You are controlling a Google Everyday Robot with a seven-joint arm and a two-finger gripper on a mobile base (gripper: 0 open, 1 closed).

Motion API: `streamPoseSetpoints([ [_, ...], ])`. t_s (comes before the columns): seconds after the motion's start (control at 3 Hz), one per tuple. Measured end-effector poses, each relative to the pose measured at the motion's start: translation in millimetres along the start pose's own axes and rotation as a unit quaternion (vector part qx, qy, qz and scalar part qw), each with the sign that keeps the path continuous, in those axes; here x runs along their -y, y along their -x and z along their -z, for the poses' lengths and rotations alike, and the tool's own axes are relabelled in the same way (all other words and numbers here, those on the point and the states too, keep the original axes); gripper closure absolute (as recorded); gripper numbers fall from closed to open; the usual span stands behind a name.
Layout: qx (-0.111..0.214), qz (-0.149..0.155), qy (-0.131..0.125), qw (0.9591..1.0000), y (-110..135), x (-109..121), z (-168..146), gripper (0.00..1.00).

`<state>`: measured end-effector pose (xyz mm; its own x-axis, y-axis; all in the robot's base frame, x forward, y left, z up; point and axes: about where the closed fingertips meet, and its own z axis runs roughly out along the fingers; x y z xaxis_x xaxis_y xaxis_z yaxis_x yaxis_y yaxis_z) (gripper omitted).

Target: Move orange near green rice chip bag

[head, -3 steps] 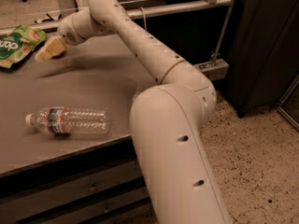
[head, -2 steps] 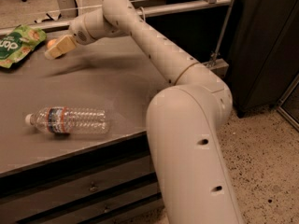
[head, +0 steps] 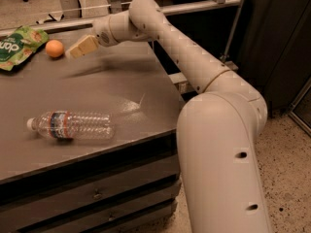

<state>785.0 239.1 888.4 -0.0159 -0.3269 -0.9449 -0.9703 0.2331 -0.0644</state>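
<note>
The orange [head: 54,48] rests on the grey table [head: 121,86] at the far left, just right of the green rice chip bag [head: 18,45], which lies flat at the table's left edge. The orange is close to the bag's right edge; I cannot tell whether they touch. My pale yellow gripper [head: 78,48] hangs just right of the orange, slightly above the table, with a small gap to the fruit. It holds nothing that I can see. The white arm reaches in from the right.
A clear plastic water bottle [head: 73,126] lies on its side near the table's front left. The table's front edge has drawers [head: 97,195] below it. A metal rail [head: 194,6] runs along the back. The robot's white body [head: 223,164] stands at the right.
The gripper has moved right, away from the bag. The orange, hidden at the gripper before, now sits alone on the table beside the bag.
</note>
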Motion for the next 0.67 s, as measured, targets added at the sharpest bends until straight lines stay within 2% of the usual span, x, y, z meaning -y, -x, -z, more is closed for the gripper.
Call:
streamPoseSetpoints([
  [0.67,0.021,-0.010,-0.022,0.9995,-21,25,72,0.00],
])
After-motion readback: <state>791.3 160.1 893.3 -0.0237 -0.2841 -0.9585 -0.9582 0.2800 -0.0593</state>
